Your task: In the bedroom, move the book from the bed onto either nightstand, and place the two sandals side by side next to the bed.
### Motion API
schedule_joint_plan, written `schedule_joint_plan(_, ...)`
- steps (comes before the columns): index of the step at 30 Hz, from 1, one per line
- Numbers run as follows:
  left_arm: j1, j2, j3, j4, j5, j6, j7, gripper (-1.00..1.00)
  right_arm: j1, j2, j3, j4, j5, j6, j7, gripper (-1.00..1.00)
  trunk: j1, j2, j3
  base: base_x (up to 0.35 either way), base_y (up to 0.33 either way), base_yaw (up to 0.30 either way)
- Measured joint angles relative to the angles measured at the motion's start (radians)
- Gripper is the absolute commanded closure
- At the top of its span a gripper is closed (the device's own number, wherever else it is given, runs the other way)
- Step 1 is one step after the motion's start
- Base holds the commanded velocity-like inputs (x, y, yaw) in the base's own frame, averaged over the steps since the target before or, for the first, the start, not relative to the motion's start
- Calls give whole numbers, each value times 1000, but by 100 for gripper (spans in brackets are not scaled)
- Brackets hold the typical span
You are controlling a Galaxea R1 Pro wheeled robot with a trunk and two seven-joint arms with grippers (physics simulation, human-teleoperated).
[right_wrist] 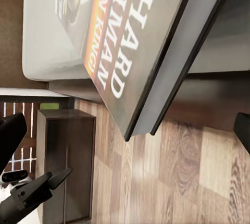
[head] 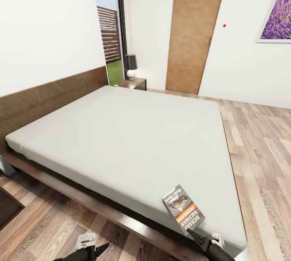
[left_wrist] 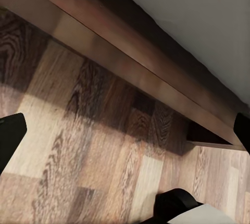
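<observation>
The book (head: 184, 209), dark with an orange band and white "RICHARD" lettering, lies on the near right corner of the bed's white mattress (head: 129, 139). In the right wrist view the book (right_wrist: 130, 41) is very close, with one corner sticking out past the mattress edge over the floor. My right gripper (head: 202, 240) is just in front of that corner. It is open, its fingers (right_wrist: 10, 135) spread wide with nothing between them. My left gripper (head: 95, 249) hangs open over the floor beside the bed frame (left_wrist: 130, 52). A nightstand (head: 134, 83) stands at the far side of the headboard. The sandals are out of view.
A black-shaded lamp (head: 130, 66) sits on the far nightstand. A dark-brown piece of furniture (head: 7, 208) stands by the near end of the headboard (head: 48, 99). Wood-plank floor (head: 262, 151) runs along the bed's right side to a brown door (head: 194, 30).
</observation>
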State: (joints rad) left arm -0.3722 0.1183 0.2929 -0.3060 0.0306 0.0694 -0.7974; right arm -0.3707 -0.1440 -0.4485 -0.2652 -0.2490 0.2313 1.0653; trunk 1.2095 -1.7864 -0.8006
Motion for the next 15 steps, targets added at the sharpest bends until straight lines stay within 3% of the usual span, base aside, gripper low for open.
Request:
schedule_joint_plan(3, 0, 0, 0, 0, 0, 0, 0, -100, 0, 0, 0, 0, -4, 0, 0, -100, 0, 0, 0, 0, 0, 0)
schedule_joint_plan(10, 0, 0, 1, 1, 0, 0, 0, -100, 0, 0, 0, 0, -73, 0, -1, -100, 0, 0, 0, 0, 0, 0)
schedule_joint_plan(15, 0, 0, 1, 1, 0, 0, 0, -100, 0, 0, 0, 1, -82, 0, -1, -100, 0, 0, 0, 0, 0, 0)
